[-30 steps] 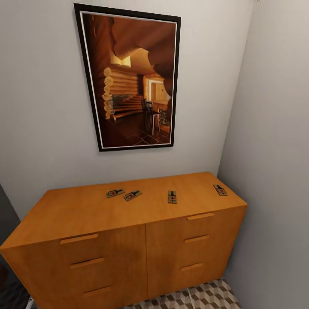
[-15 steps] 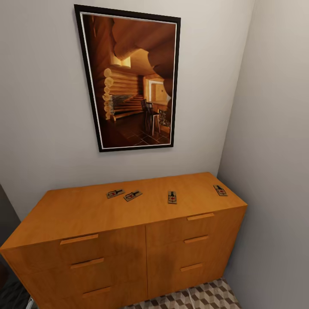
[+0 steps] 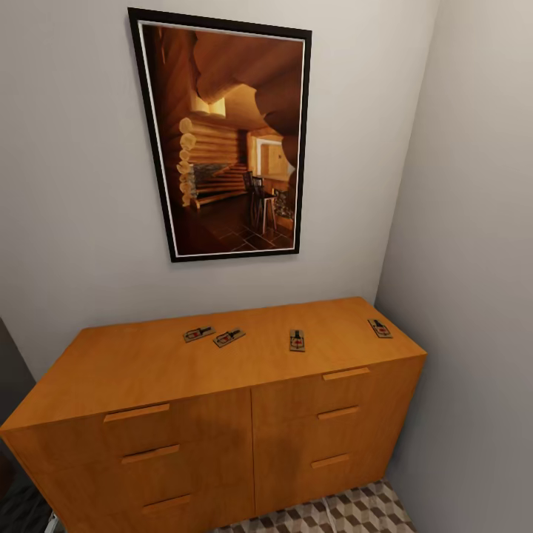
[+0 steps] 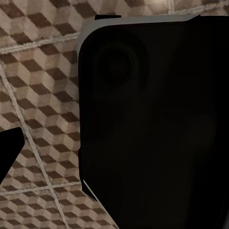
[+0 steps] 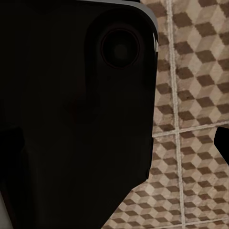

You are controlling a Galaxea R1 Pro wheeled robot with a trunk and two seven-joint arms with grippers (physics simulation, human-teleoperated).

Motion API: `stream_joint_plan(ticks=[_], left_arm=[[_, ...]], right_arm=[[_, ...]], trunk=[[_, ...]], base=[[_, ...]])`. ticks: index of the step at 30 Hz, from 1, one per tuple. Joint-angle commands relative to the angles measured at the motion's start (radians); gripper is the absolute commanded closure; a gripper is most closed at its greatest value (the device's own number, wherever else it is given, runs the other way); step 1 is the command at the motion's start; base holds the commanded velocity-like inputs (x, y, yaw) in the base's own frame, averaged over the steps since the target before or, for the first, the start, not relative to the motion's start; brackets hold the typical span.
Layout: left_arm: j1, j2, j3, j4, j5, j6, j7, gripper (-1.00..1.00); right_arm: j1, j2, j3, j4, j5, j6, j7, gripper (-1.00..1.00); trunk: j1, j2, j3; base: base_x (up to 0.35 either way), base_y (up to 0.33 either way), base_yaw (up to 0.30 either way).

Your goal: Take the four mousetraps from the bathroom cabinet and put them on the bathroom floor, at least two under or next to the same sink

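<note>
Cube-patterned tiles of the bathroom floor (image 3: 355,514) show nearest, a small patch at the foot of the head view; the same brown, beige and white pattern with pale grout lines lies under both wrist cameras (image 4: 43,95) (image 5: 191,119); each wrist view is largely blocked by a dark, rounded robot body part close to the lens, and whether either gripper is open or closed cannot be told from these pictures.

Rising from the floor is the cabinet (image 3: 222,437), orange-brown wood, standing in a corner between two pale grey walls; its front shows two columns of three drawers, each with a flat wooden handle; all drawers look shut.

On the cabinet's flat top lie the four mousetraps, spread in a loose row toward the back; the first mousetrap (image 3: 198,334) and the second mousetrap (image 3: 229,337) lie just beside each other left of centre, both angled; the third mousetrap (image 3: 297,340) lies apart from them, right of centre, pointing front to back; the fourth mousetrap (image 3: 380,328) lies near the top's right edge, close to the side wall.

Farthest, on the back wall above the cabinet, hangs a black-framed picture (image 3: 226,137) of a log-cabin interior.
</note>
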Motion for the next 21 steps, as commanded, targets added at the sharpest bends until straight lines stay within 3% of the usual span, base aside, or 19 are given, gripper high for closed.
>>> stream_joint_plan(ticks=[1, 13, 21], left_arm=[[0.0, 0.0, 0.001, 0.0, 0.001, -0.003, 0.001, -1.0], [0.0, -0.001, -0.002, -0.004, -0.001, 0.006, 0.006, -1.0], [0.0, -0.001, -0.003, -0.069, -0.008, 0.012, 0.013, -1.0]], right_arm=[[0.0, 0.0, 0.001, 0.0, 0.0, -0.003, 0.0, -1.0], [0.0, -0.001, 0.002, 0.0, 0.001, -0.003, 0.0, -1.0], [0.0, -0.005, 0.005, -0.001, 0.009, 0.005, 0.002, -1.0]], trunk=[[0.0, 0.0, -0.001], [0.0, 0.0, -0.001], [0.0, 0.0, -0.001]], base=[[0.0, 0.0, 0.0], [0.0, 0.0, 0.0], [0.0, 0.0, 0.0]])
